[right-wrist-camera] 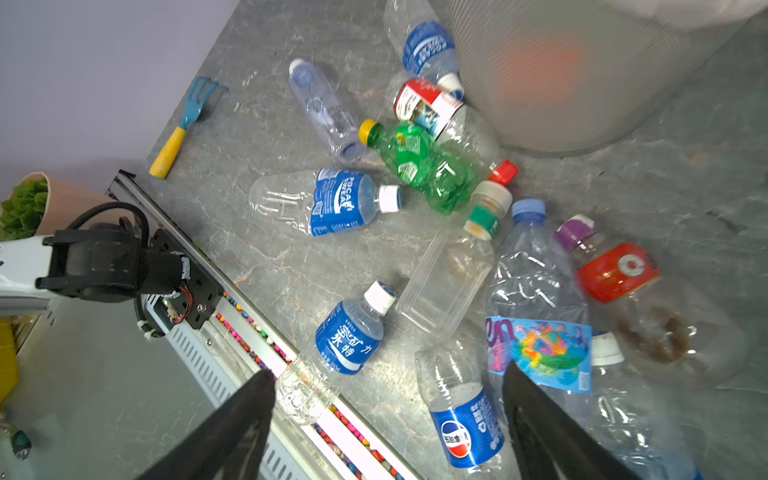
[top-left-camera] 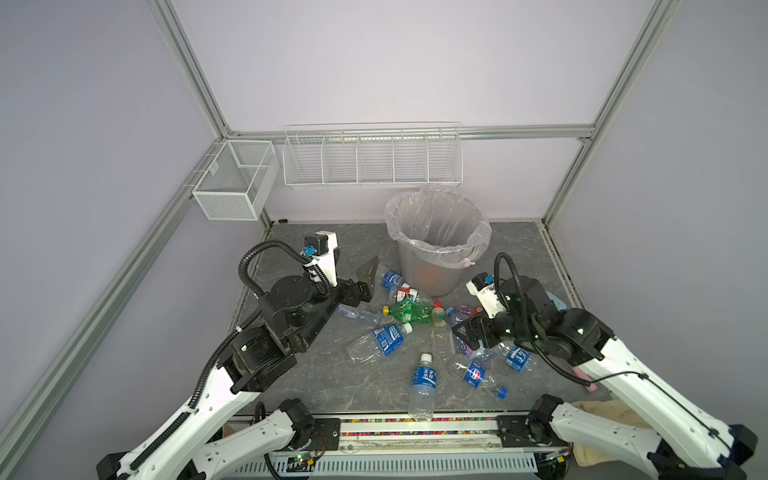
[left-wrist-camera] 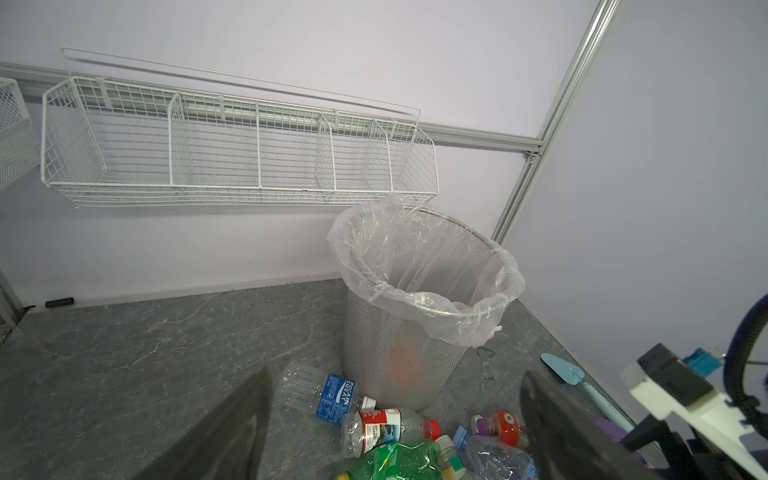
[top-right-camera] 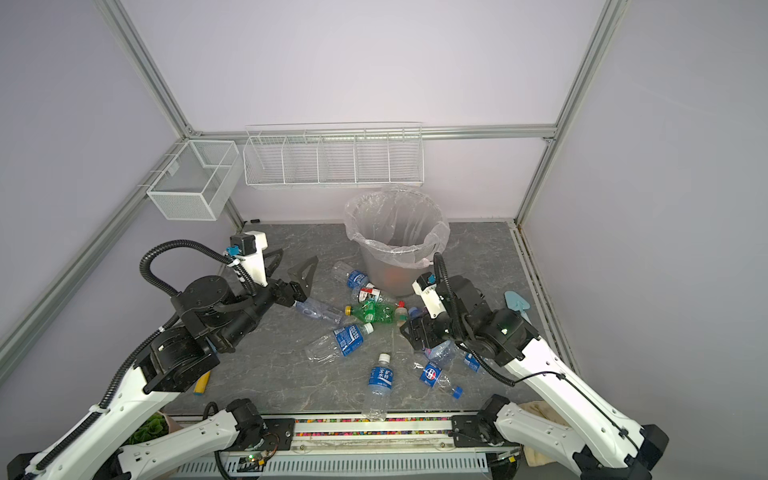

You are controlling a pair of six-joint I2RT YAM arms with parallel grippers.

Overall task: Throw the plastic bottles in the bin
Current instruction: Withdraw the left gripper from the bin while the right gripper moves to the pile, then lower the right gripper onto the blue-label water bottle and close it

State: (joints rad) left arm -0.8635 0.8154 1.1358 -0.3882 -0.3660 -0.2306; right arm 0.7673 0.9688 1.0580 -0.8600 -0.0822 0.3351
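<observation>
The left gripper (left-wrist-camera: 395, 419) is wide apart and holds nothing. The right gripper (right-wrist-camera: 388, 415) is wide apart too, and it is empty.

There is one bin (top-left-camera: 432, 272). It is round and pale grey with tiny holes like a net, and a thin crinkly clear bag (left-wrist-camera: 419, 266) folds over its rim. It stands past the left gripper, well apart from it. Something orange shows dimly through its wall.

About twelve bottles (right-wrist-camera: 536, 291) lie on the grey stony table (top-left-camera: 324, 374), all on their sides, all bendy plastic, most of them clear. They are spread between the two grippers, in front of the bin. Five have blue labels. One is all green (right-wrist-camera: 424, 164) and squashed, with a yellow cap. Two have red labels. One has a rainbow label (right-wrist-camera: 544, 349), and it lies just beside a right gripper finger. A blue label bottle (right-wrist-camera: 467, 424) lies between the right gripper's fingers, under them.

Two white wire baskets (top-left-camera: 372, 156) hang on the wall, far beyond both grippers.
</observation>
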